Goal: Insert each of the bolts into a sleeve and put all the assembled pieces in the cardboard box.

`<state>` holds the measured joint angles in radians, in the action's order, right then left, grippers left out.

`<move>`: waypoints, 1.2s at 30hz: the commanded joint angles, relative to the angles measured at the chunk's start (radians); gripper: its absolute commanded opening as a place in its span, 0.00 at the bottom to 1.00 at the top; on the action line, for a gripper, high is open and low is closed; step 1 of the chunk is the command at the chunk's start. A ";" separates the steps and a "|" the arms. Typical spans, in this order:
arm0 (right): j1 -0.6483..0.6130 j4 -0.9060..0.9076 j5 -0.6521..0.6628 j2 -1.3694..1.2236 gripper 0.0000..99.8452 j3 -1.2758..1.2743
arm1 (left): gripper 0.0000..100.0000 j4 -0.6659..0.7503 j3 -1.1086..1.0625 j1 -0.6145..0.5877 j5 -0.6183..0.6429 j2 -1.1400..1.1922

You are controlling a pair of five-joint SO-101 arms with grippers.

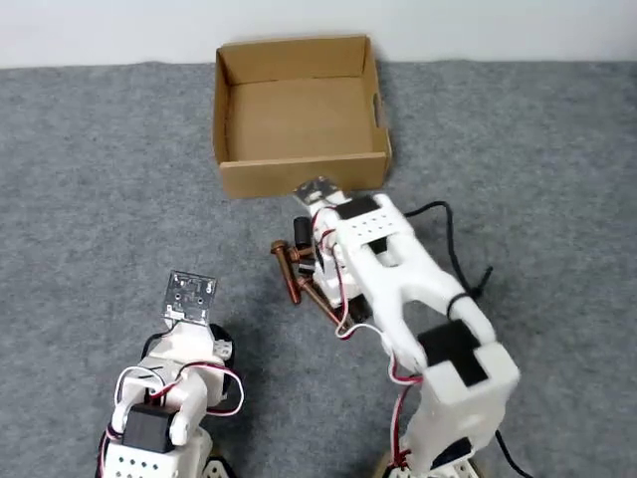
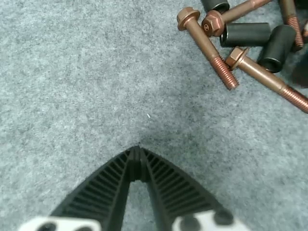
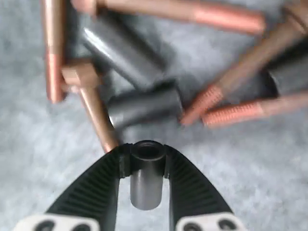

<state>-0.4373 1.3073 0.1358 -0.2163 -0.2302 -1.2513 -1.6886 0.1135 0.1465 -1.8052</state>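
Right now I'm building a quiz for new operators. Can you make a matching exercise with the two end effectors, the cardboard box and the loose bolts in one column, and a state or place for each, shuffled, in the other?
Column one
1. left end effector
2. right end effector
3. cardboard box
4. loose bolts

Column two
A. lying in a heap with black sleeves on the carpet
B. shut on one black sleeve
C. open-topped, beyond the heap
D. shut on nothing, over bare carpet

Pairs: 1-D, 2-B, 3-C, 4-A
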 commanded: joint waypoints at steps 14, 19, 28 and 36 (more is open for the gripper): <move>0.351 0.484 -0.009 0.731 0.01 0.029 | 0.01 -0.005 0.004 -0.003 -0.003 -0.006; 0.526 0.398 -0.009 0.964 0.01 -0.083 | 0.01 -0.005 0.004 -0.003 -0.003 -0.006; 0.585 0.306 -0.009 1.271 0.01 -0.396 | 0.01 -0.005 0.004 -0.003 -0.003 -0.006; 0.582 0.318 -0.245 1.408 0.01 -0.574 | 0.01 -0.005 0.004 -0.003 -0.003 -0.006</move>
<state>0.1427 1.6310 -0.0038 1.1431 -0.7963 -1.2513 -1.6886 0.1135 0.1465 -1.8052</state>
